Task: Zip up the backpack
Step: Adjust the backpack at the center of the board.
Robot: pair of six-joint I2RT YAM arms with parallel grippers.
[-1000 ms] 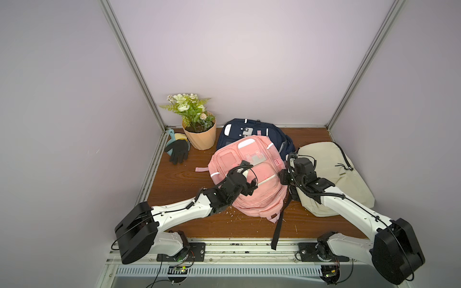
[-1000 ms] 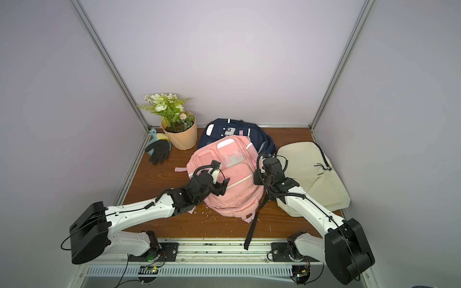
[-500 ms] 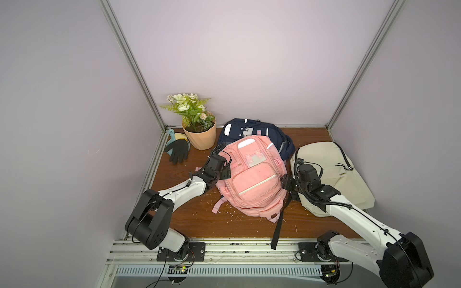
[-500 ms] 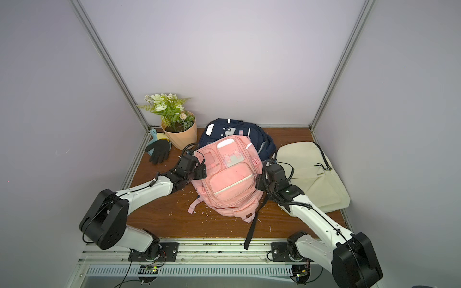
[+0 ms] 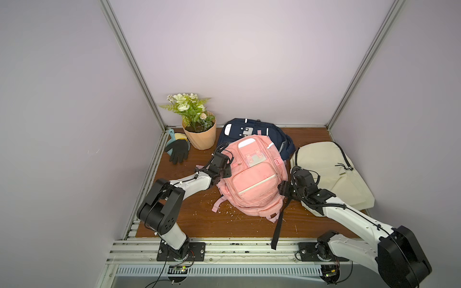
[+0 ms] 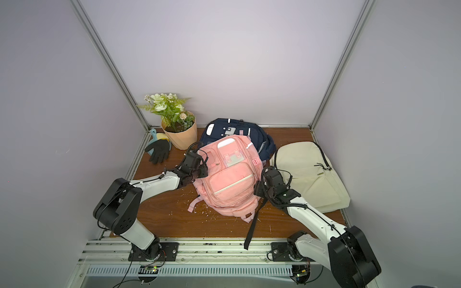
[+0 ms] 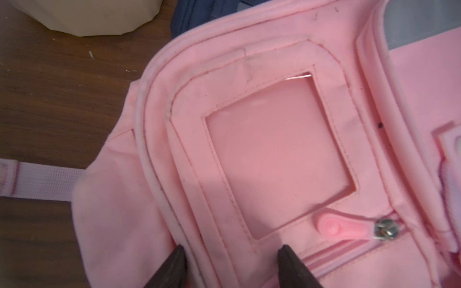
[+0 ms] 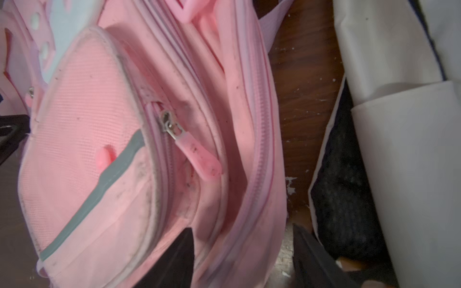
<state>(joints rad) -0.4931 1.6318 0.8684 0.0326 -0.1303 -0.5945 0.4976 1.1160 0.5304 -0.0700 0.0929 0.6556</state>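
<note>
A pink backpack lies face up mid-table. My left gripper is at its upper left edge. In the left wrist view the gripper is open, its tips straddling the piped seam beside a clear window pocket. A pink zipper pull lies just beyond on a partly shut zip. My right gripper is low on the backpack's right side. Seen from the right wrist, this gripper is open astride a side fold, with a second zipper pull ahead of it.
A navy backpack lies behind the pink one and a cream backpack to its right, close to my right arm. A potted plant and black glove sit back left. A black strap trails over the table's front edge.
My left gripper has pulled off the backpack's front to its upper left edge and narrowed. My right gripper has slid down the right side and widened. The backpack has shifted slightly.
</note>
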